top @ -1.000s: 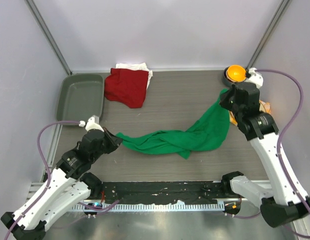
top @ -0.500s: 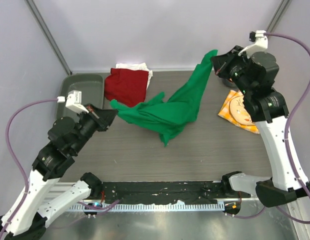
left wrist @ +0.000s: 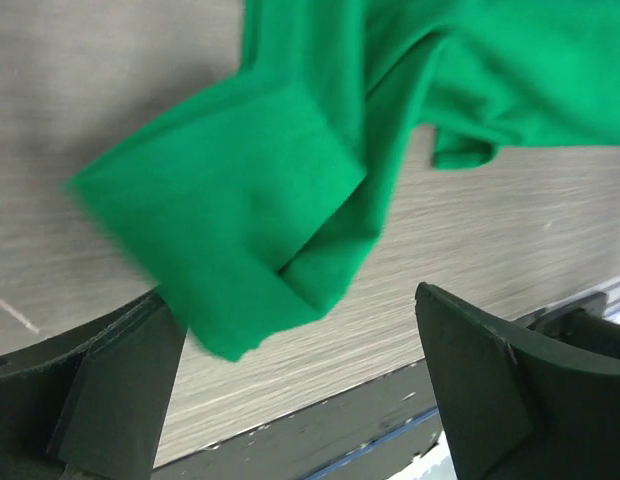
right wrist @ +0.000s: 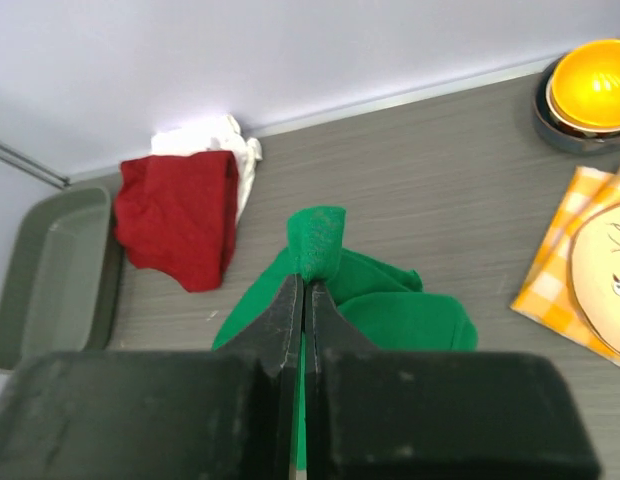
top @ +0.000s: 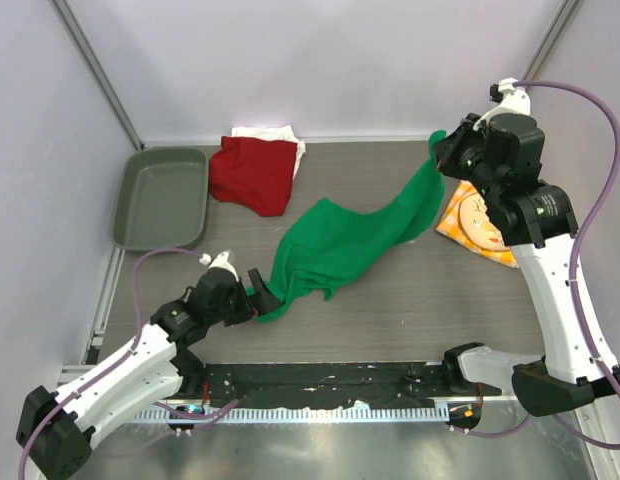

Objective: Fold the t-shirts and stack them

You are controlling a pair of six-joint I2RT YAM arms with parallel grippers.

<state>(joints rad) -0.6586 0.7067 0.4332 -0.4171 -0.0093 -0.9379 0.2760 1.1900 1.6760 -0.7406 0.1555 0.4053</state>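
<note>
My left pincer (top: 256,297) gapes wide and holds nothing, low over the grey wood-grain tabletop (top: 420,300). The loose end of the bright green cloth t-shirt (top: 340,240) lies just ahead, reaching in between its fingers. The shirt's long axis climbs diagonally to the far right, where my right pincer (top: 440,160) is clamped on a corner, that arm reared high. My left arm crouches low, the nearer one to the loose end.

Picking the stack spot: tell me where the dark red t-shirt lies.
Top view: the dark red t-shirt lies back left, beside the grey tray, partly over the white t-shirt.
</note>
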